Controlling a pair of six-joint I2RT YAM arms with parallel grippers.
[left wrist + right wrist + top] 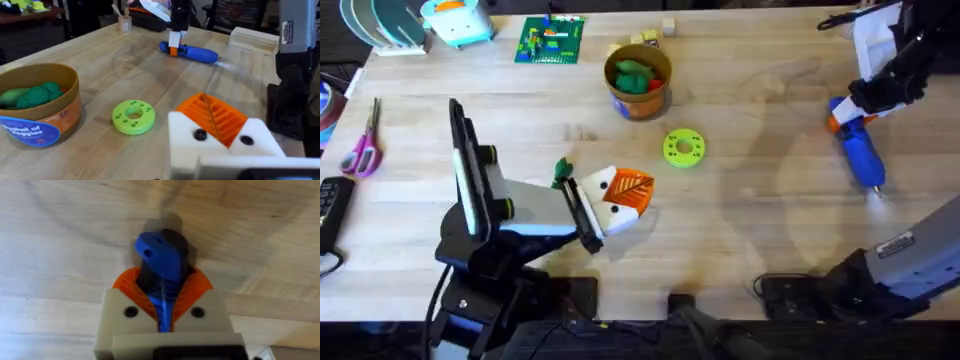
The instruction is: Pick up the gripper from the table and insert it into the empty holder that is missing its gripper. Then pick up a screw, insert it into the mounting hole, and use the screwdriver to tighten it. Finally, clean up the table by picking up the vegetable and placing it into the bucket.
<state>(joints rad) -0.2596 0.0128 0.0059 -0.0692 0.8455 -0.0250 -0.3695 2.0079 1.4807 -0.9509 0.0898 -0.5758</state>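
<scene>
My right gripper [847, 118] at the table's [760, 230] far right is shut on the blue screwdriver [863, 158]. The right wrist view shows the orange pads [200, 287] clamping the blue body [157, 255]. From the left wrist view the screwdriver [195, 52] lies low and nearly flat on the wood. My left gripper [632, 195] hovers near the middle, its orange tips [215, 117] pressed together and holding nothing. The tiny dark green vegetable [562, 170] lies just behind the left wrist. The yellow-orange bucket [640, 100] [55, 122] holds green toys. The loose gripper, holder and screw are out of view.
A lime-green ring disc [683, 147] [132, 116] lies between the bucket and my left gripper. Purple scissors [362, 150] rest at the left edge. At the back are a green brick plate [550, 40] and wooden blocks [655, 35].
</scene>
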